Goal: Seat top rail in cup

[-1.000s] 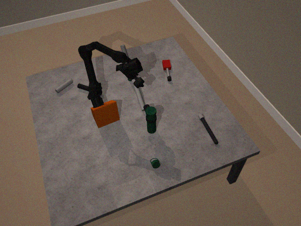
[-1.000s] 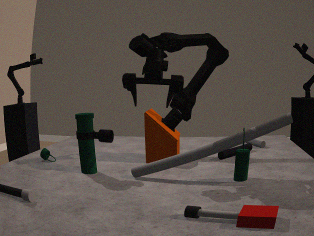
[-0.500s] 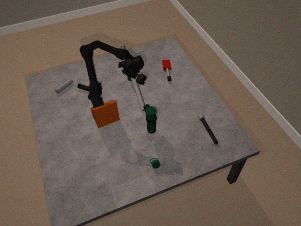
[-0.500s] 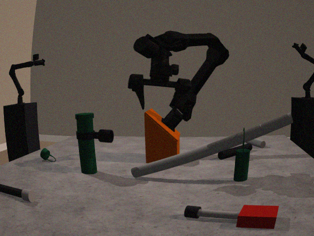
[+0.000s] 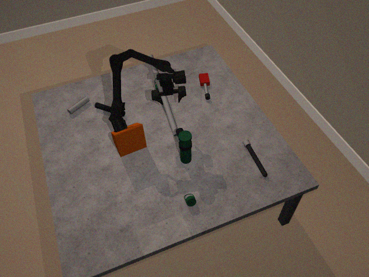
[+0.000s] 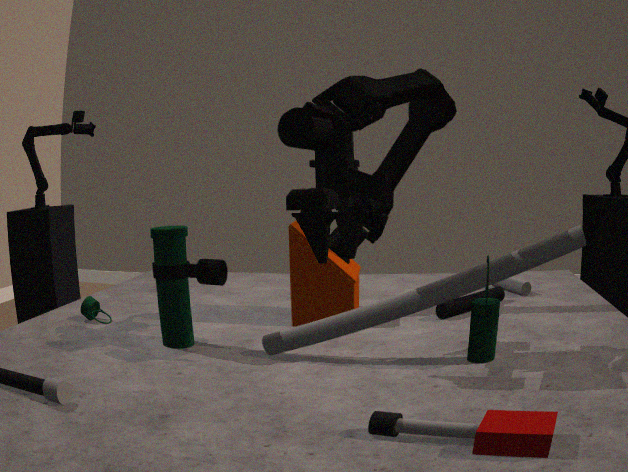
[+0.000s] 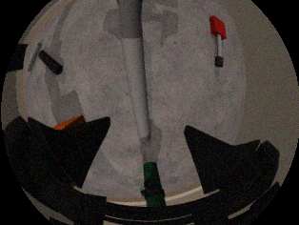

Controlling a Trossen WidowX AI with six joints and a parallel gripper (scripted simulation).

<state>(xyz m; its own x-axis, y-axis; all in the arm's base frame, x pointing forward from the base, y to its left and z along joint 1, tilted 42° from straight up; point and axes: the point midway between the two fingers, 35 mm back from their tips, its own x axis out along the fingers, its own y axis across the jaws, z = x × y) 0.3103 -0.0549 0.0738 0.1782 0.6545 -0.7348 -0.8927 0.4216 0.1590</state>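
Above rail (image 5: 168,111) (image 6: 355,317) (image 7: 135,81) | pincer (image 5: 168,94) (image 6: 336,261) (image 7: 149,125) open, empty | lettering: none legible

Grey tabletop (image 5: 98,184) (image 6: 243,406) (image 7: 109,86) | red block (image 5: 204,79) (image 6: 513,435) (image 7: 217,28) | green cap (image 5: 190,201) (image 6: 90,308) | orange wedge (image 5: 131,141) (image 6: 322,289) (image 7: 70,123)
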